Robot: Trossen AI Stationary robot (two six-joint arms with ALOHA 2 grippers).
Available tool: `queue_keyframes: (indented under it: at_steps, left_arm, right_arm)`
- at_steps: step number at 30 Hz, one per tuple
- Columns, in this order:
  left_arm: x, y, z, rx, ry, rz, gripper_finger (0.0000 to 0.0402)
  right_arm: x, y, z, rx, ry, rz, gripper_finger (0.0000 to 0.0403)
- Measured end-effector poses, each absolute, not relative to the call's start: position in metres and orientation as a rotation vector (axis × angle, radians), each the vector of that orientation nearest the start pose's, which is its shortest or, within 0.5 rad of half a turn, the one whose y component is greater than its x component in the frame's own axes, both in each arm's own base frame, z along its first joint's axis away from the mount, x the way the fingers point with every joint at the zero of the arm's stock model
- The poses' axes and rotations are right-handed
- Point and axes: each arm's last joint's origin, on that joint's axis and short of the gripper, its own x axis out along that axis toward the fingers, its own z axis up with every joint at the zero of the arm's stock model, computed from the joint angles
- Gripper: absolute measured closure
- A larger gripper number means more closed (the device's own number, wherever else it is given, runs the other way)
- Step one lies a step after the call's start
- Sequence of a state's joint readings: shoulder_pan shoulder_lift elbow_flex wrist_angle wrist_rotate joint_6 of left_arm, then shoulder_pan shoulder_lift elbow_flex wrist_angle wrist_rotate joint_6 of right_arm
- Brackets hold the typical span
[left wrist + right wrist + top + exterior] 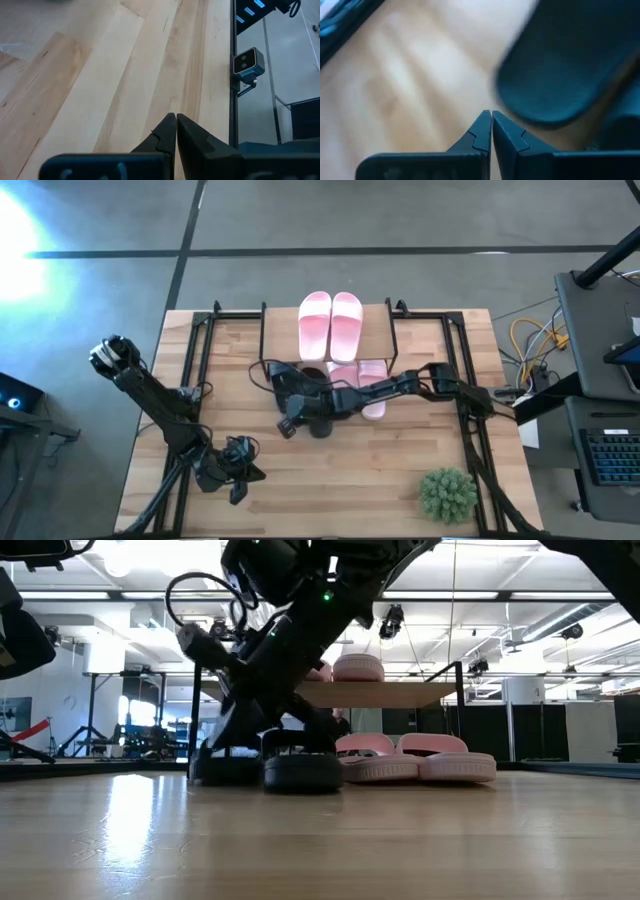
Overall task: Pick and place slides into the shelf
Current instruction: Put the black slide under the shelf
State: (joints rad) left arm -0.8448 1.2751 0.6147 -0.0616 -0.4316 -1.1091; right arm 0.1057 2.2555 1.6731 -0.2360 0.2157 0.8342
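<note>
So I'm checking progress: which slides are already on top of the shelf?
The pink pair lying side by side on the shelf's wood top. The other pink slides and black ones sit on the table below.

Both end effectors (176,116) (491,113) closed

One pair of slides (330,322) lies on the shelf (376,338) top at the table's (340,480) far middle; another pair (418,762) lies under it; two more slides (300,768) sit just before the shelf; a plant ball (447,494) rests at the near right corner.
</note>
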Motion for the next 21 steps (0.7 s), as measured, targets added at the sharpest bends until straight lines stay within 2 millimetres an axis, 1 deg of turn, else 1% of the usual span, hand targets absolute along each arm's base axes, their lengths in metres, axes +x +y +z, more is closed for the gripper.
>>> queue_keyframes:
  at_steps: [3, 4, 6, 9, 11, 12, 15, 17, 18, 21]
  left_arm:
    - [0.171, -0.174, 0.191, -0.625, 0.711, -0.030, 0.0402]
    - [0.171, -0.174, 0.190, -0.617, 0.712, -0.032, 0.0402]
    - [0.171, -0.174, 0.190, -0.612, 0.711, -0.033, 0.0402]
    - [0.171, -0.174, 0.190, -0.612, 0.711, -0.033, 0.0402]
    - [0.171, -0.174, 0.190, -0.613, 0.711, -0.034, 0.0402]
    - [0.171, -0.174, 0.190, -0.613, 0.711, -0.033, 0.0402]
    - [0.171, -0.174, 0.190, -0.612, 0.711, -0.033, 0.0402]
    - [0.171, -0.174, 0.190, -0.612, 0.711, -0.033, 0.0402]
    - [0.171, -0.174, 0.190, -0.612, 0.712, -0.033, 0.0402]
    - [0.170, -0.174, 0.189, -0.610, 0.713, -0.032, 0.0402]
  right_arm:
    - [0.490, 0.050, 0.157, 0.716, 0.804, -0.199, 0.0394]
    - [0.490, 0.055, 0.158, 0.729, 0.836, -0.123, 0.0394]
    - [0.487, 0.070, 0.157, 0.745, 0.888, -0.011, 0.0394]
    - [0.478, 0.099, 0.157, 0.733, 0.957, 0.017, 0.0394]
    - [0.470, 0.117, 0.155, 0.713, 0.998, -0.019, 0.0394]
    - [0.465, 0.124, 0.153, 0.702, 1.017, -0.069, 0.0394]
    - [0.449, 0.142, 0.146, 0.675, 1.048, -0.310, 0.0394]
    - [0.440, 0.147, 0.143, 0.671, 1.045, -0.454, 0.0394]
    - [0.437, 0.149, 0.142, 0.670, 1.042, -0.499, 0.0394]
    - [0.436, 0.147, 0.141, 0.648, 1.027, -0.533, 0.0394]
